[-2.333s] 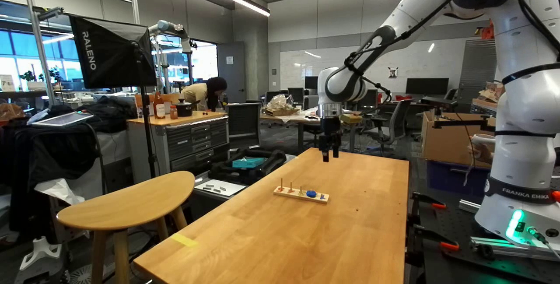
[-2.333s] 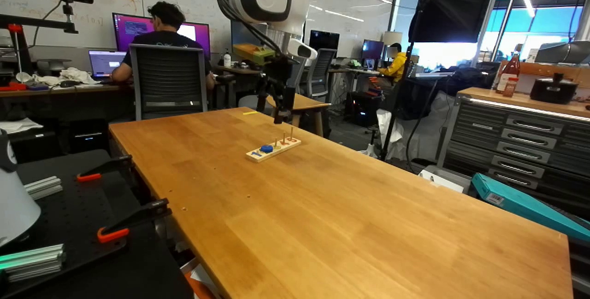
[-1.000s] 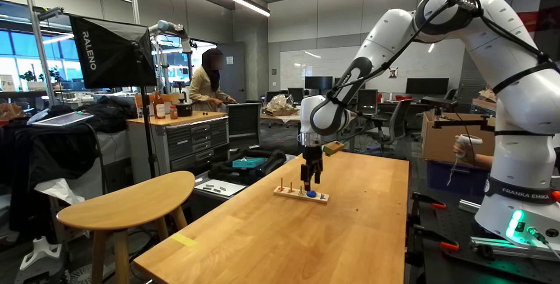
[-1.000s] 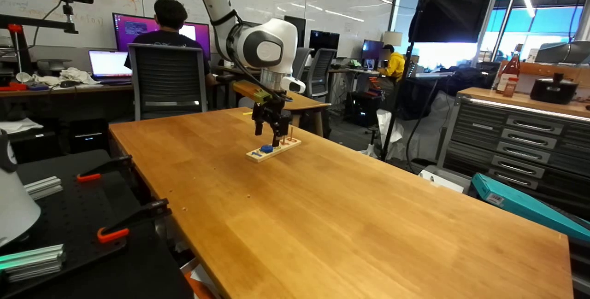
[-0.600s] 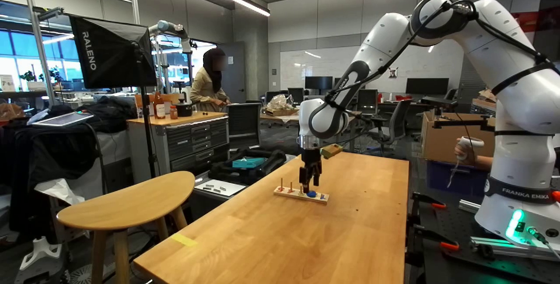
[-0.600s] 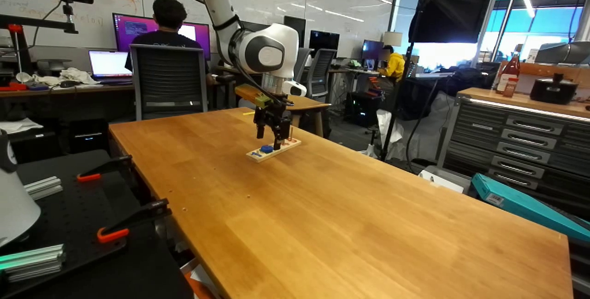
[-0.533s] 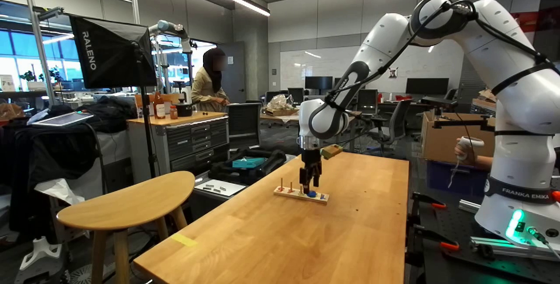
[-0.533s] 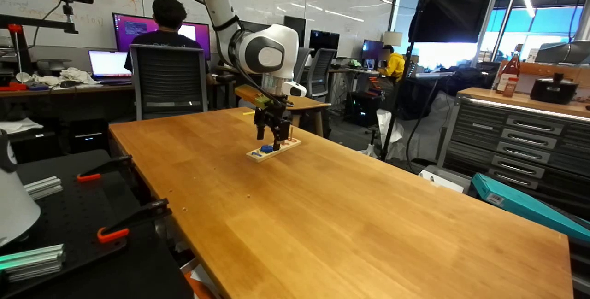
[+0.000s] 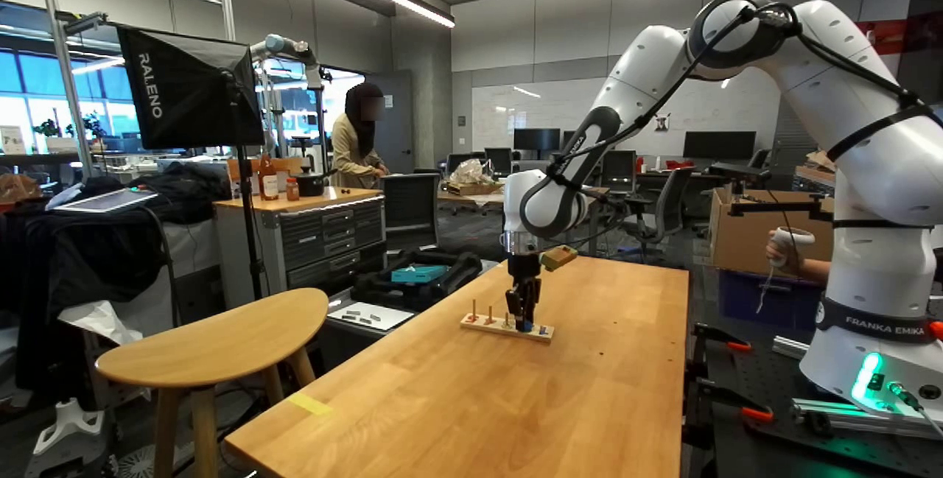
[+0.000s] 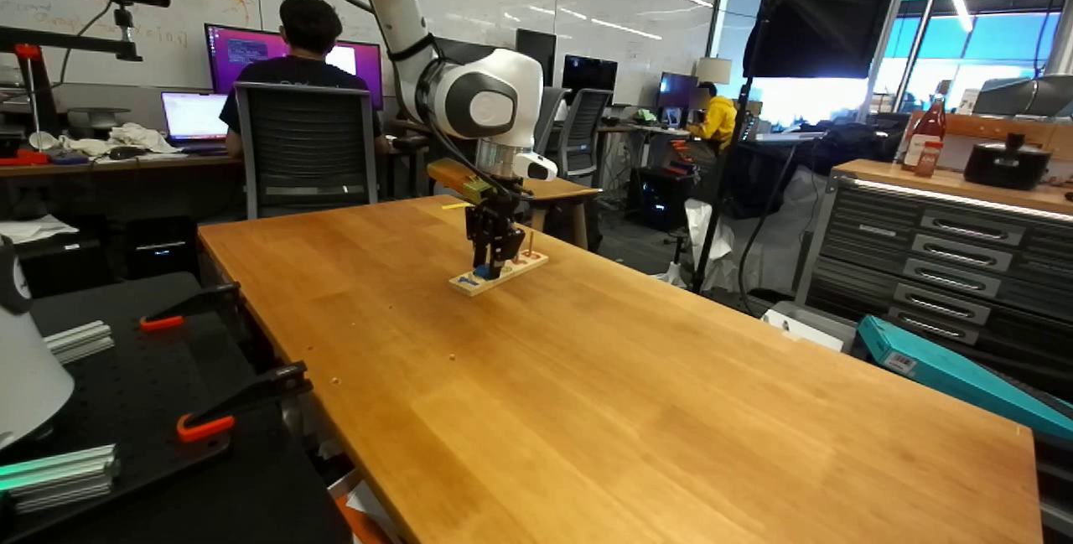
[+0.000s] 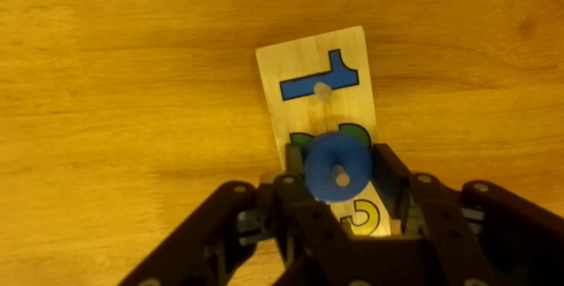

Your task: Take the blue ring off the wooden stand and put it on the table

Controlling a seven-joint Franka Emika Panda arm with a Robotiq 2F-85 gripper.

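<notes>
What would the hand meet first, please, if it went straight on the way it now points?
Probably the wooden stand: the hand points down at it, fingers on either side of the blue ring. Any gap beneath them is hard to judge.

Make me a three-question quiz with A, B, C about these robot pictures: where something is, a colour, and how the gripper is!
1. Looking at the wooden stand, where is the blue ring?
A) beside it
B) around a peg
C) underneath it

2. What colour is its number 1?
A) blue
B) red
C) yellow

3. How is the gripper?
A) wide open
B) shut on nothing
C) shut on the ring

1 B: the wrist view shows the peg poking through it.
2 A: it is blue with a dark outline.
3 C: the fingers sit against both sides of the ring.
</notes>
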